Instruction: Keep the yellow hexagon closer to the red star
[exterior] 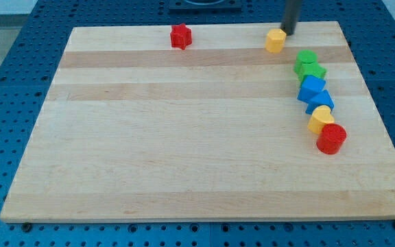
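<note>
Touching yellow hexagon, my tip; red star well apart.

The light is bright and even, with no strong glare on the wooden desk. Shadows are short and soft, lying close under each block. The picture is slightly soft everywhere, and the dark rod at the view's top looks a little blurred.

my tip sits just right of the yellow hexagon at board top edge, red star well left, other blocks chained down the right side.
</note>
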Tool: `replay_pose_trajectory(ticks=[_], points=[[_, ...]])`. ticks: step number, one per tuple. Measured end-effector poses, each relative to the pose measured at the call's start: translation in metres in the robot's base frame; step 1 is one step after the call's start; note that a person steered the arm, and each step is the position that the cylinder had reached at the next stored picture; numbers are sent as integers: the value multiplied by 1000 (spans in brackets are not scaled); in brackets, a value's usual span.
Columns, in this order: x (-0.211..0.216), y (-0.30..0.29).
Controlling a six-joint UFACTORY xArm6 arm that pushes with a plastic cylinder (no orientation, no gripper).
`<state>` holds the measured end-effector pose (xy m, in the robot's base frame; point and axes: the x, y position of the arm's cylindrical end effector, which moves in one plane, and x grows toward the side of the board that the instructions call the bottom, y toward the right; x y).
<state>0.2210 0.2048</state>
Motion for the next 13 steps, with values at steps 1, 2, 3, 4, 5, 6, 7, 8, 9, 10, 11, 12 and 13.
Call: replay_pose_trajectory(ticks=[1,2,3,4,5,6,7,8,9,10,11,12,13], points=[[19,35],[36,14],[43,-23],[8,-60],[3,-99],[3,-83],[3,-36],[30,-17],[41,-42],[37,-80],[45,-121],[30,-148],[7,-168]])
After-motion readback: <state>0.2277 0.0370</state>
